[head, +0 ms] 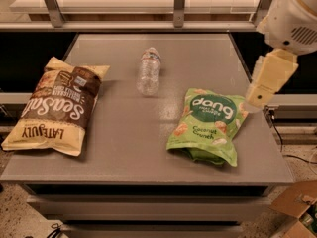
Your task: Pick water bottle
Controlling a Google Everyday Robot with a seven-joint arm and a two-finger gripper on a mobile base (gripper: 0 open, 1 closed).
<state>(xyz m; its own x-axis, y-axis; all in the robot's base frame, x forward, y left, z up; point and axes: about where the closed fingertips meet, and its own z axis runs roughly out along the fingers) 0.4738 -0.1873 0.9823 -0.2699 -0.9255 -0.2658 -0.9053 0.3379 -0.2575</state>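
Note:
The water bottle [148, 72] is small, clear and ribbed, with a white cap. It lies on its side at the back middle of the grey table [133, 148], cap pointing away. My arm comes in from the upper right. Its cream-coloured gripper [269, 81] hangs over the table's right edge, just right of the green snack bag and well to the right of the bottle. It touches nothing that I can see.
A brown and yellow Sea Salt chip bag [57, 105] lies on the left of the table. A green Dang coconut crunch bag [208, 125] lies on the right. A metal rail and shelf [148, 26] run behind the table. Cardboard [297, 207] sits on the floor at lower right.

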